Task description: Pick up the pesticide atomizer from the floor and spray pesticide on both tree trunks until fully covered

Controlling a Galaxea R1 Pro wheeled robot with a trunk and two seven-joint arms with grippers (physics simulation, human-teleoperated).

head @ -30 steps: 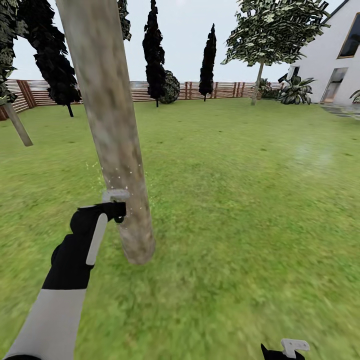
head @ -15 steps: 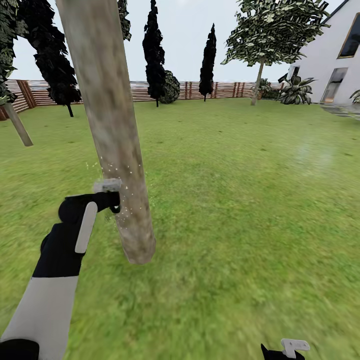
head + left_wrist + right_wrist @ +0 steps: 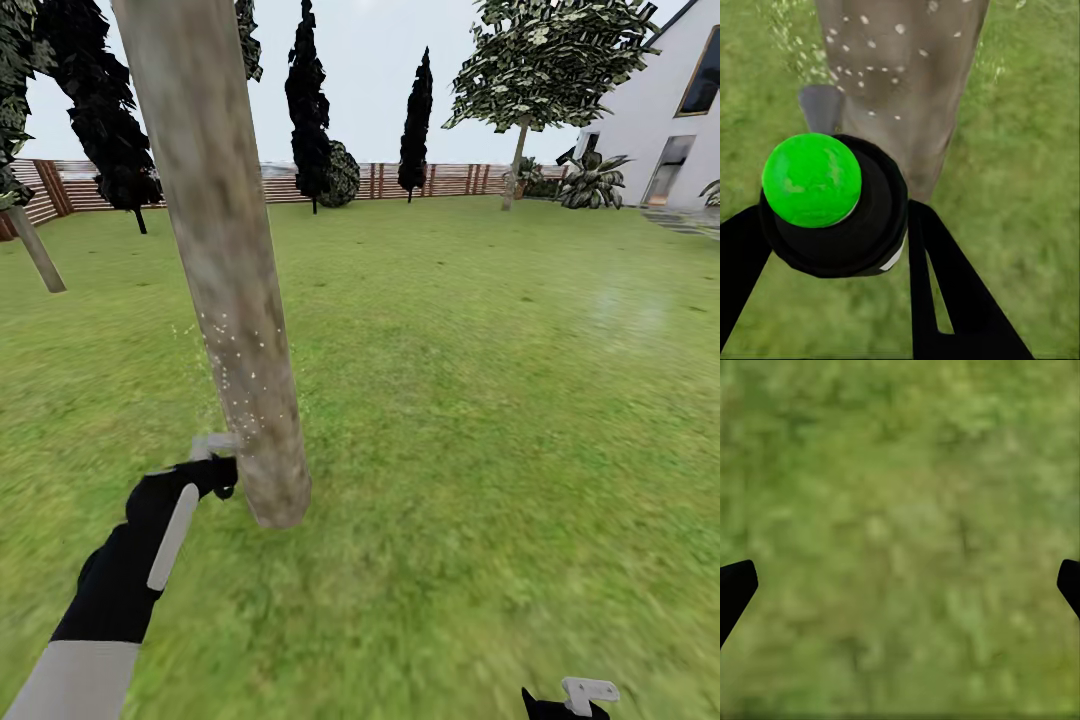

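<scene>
Left wrist view: round black atomizer (image 3: 832, 206) faces mottled, white-specked trunk (image 3: 907, 82).

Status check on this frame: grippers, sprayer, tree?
Left gripper shut on sprayer, aimed low at trunk. White specks on bark. Right gripper open over grass. Nothing in the way.

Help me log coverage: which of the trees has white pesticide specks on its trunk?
The nearest tree trunk, right in front of the left gripper, carries the white specks. The leafy tree by the house shows none.
</scene>
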